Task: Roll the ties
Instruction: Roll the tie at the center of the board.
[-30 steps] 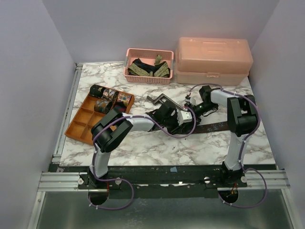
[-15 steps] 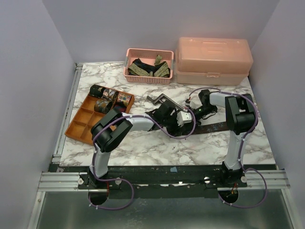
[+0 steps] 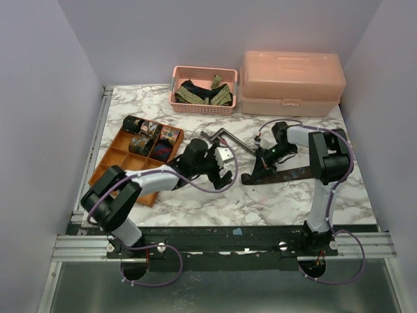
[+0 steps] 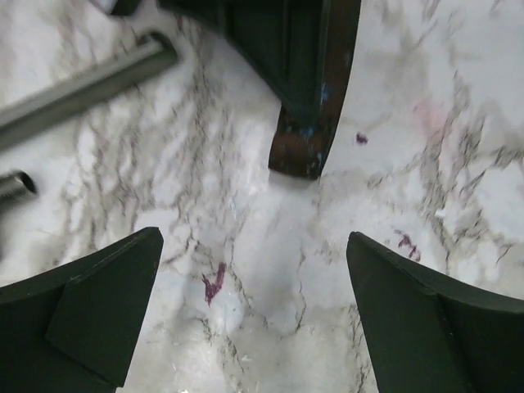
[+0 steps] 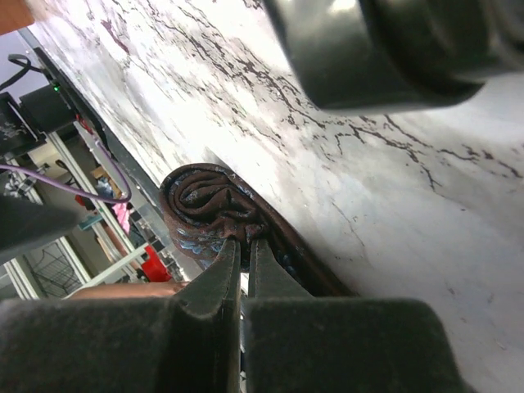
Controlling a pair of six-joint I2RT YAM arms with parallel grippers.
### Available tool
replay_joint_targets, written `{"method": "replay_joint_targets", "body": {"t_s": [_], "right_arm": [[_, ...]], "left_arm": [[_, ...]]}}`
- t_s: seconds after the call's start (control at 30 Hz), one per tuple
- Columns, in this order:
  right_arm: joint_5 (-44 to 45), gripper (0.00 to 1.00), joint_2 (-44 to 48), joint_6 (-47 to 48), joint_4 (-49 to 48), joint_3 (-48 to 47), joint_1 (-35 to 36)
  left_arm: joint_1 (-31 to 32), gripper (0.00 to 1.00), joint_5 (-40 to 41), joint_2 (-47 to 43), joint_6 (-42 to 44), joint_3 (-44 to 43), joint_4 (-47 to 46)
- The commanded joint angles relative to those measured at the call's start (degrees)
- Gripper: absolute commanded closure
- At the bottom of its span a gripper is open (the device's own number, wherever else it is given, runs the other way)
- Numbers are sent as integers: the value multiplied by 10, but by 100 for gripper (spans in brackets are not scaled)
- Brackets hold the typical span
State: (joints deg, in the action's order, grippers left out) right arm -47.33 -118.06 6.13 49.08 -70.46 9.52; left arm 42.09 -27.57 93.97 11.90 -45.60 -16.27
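Plain lilac-grey walls close in a glossy white worktop (image 3: 195, 195) with grey marble veining and a few purple marks. At the back stand a pink slotted plastic basket (image 3: 203, 108) and a salmon-pink lidded plastic box (image 3: 291, 81) with rounded corners. Loose ties (image 3: 202, 93), black and olive-gold patterned fabric, lie crumpled in the basket. On the left, an orange compartment tray (image 3: 112, 162) holds rolled ties (image 3: 148, 134) as small patterned coils in its far cells. A grey metal crank bar (image 3: 225, 135) lies mid-worktop.

The dark brown tie (image 3: 290, 173) lies as a flat, blue-flecked strip on the right side of the worktop, its near end curled into a small spiral. The right tool (image 5: 241, 246) is clenched, its tips pinching that curled end. The left tool (image 4: 254, 246) is released, its dark wedge-shaped fingers spread wide just above bare marble, near the tie's end.
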Motion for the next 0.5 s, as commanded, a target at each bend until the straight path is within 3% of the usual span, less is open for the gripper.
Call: {"method": "replay_joint_targets", "body": {"t_s": [0.0, 0.03, 0.13, 0.23, 0.47], "right_arm": [[151, 100, -18, 45, -55, 22, -1], [152, 100, -20, 47, -56, 22, -1], [140, 100, -31, 52, -51, 22, -1], [115, 100, -35, 55, -47, 21, 0], [82, 100, -53, 63, -29, 8, 6]], "left_arm": [[3, 2, 3, -79, -81, 98, -204], [3, 2, 2, -72, -123, 103, -222], [-8, 2, -127, -19, -95, 35, -118], [5, 2, -79, 9, -129, 74, -263], [34, 2, -31, 124, -88, 50, -378]]}}
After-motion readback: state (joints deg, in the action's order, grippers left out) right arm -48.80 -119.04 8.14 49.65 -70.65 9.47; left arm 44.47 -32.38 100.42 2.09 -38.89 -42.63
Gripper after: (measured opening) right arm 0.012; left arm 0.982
